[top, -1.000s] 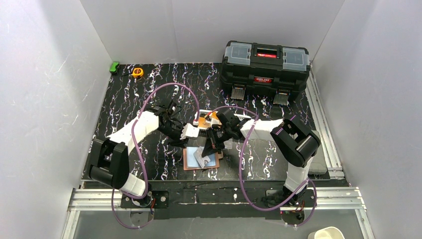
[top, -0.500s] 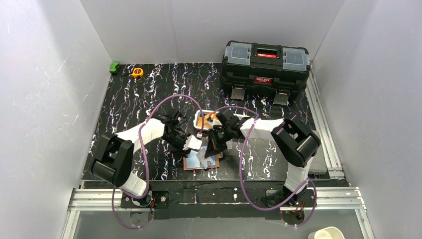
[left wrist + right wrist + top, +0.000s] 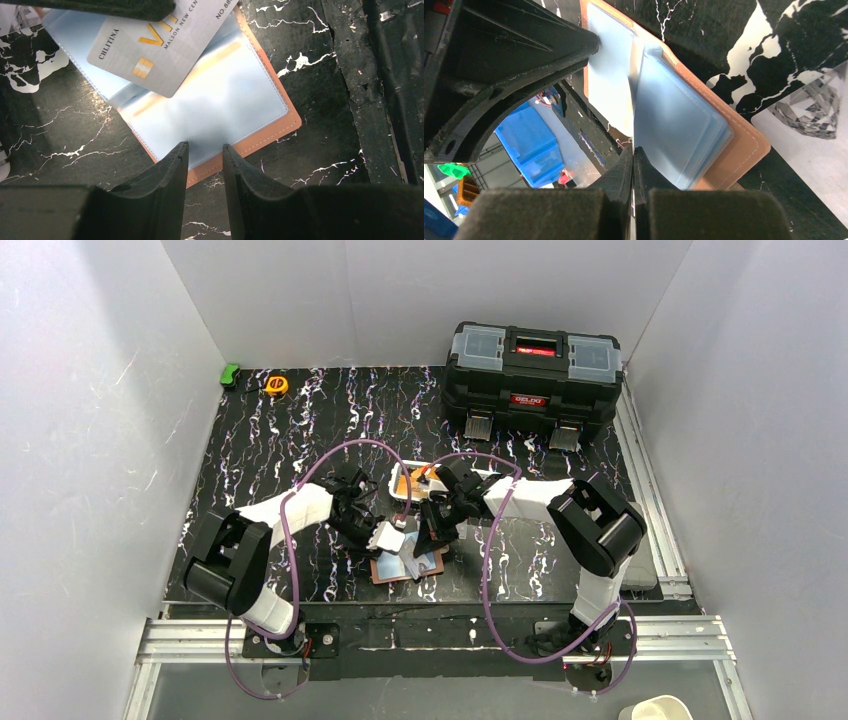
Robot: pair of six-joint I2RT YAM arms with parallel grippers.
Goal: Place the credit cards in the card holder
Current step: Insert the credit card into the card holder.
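Note:
The card holder (image 3: 381, 571) lies open on the black mat, salmon-brown rim up, with pale blue clear sleeves inside (image 3: 235, 95). My right gripper (image 3: 430, 537) is shut on a pale grey card (image 3: 150, 45), tilted with one corner over the holder's fold. In the right wrist view the card (image 3: 633, 117) shows edge-on between my shut fingers (image 3: 633, 150), above the holder (image 3: 749, 145). My left gripper (image 3: 205, 148) is open a narrow gap and empty, its tips over the holder's near edge; it also shows in the top view (image 3: 390, 536).
A white basket (image 3: 405, 472) with an orange card stands just behind the grippers. A black toolbox (image 3: 533, 365) is at the back right, a yellow tape measure (image 3: 276, 385) and a green object (image 3: 230, 374) at the back left. A white diamond-print card (image 3: 809, 125) lies beside the holder.
My left gripper has swung right and nearer, down to the holder's left edge. My right gripper has stayed over the holder with the card.

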